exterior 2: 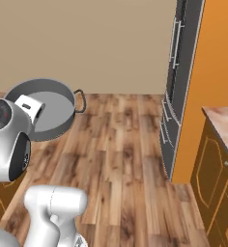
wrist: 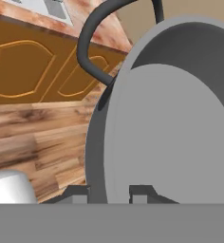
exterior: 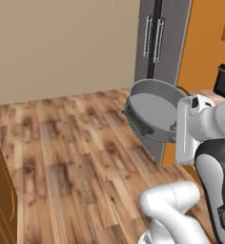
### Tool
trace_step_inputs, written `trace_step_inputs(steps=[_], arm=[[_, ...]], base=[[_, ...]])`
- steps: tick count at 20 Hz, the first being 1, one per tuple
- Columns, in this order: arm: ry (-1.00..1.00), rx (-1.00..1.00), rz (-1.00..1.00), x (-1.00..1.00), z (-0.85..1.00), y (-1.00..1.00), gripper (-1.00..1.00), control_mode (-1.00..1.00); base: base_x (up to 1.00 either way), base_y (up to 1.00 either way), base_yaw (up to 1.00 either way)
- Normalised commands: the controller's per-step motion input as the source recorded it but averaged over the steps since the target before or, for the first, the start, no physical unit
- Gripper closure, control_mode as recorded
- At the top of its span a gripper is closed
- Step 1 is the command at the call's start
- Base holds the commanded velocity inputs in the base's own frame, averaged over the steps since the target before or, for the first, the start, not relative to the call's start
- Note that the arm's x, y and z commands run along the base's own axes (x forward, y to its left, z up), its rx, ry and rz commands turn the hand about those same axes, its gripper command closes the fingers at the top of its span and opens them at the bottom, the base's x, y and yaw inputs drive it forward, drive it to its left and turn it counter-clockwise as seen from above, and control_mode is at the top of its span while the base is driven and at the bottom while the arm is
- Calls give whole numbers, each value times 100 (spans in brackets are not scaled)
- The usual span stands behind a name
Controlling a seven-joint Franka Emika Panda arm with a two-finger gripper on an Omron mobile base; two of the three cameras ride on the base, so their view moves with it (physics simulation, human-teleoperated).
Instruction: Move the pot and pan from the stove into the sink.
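The grey metal pot (exterior: 152,107) hangs in the air right of centre in the left base view, tipped only a little so its open mouth faces up and slightly right, one dark loop handle (exterior: 137,121) along its lower left rim. The gripper (wrist: 110,193) is clamped on the pot's wall — in the hand view one fingertip (wrist: 77,193) sits outside the wall and the other inside, at the bottom centre. In the right base view the pot (exterior 2: 47,110) sits at the left edge, above the wooden floor (exterior 2: 121,159), its other handle (exterior 2: 79,100) jutting right. Behind stands a tall grey fridge (exterior: 157,43) (two long door handles) beside an orange wall (exterior 2: 210,62). Brown cabinet doors (wrist: 33,71) fill the hand view's upper left — under a mottled counter.
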Motion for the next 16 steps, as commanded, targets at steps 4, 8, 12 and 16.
trace_step_inputs(steps=[4,8,12,16], arm=[[0,0,0,0,0,0,100,100],[0,0,0,0,0,0,100,100],[0,0,0,0,0,0,100,100],[0,0,0,0,0,0,100,100]], base=[[0,0,26],[0,0,45],[0,0,49],[-1,0,49]])
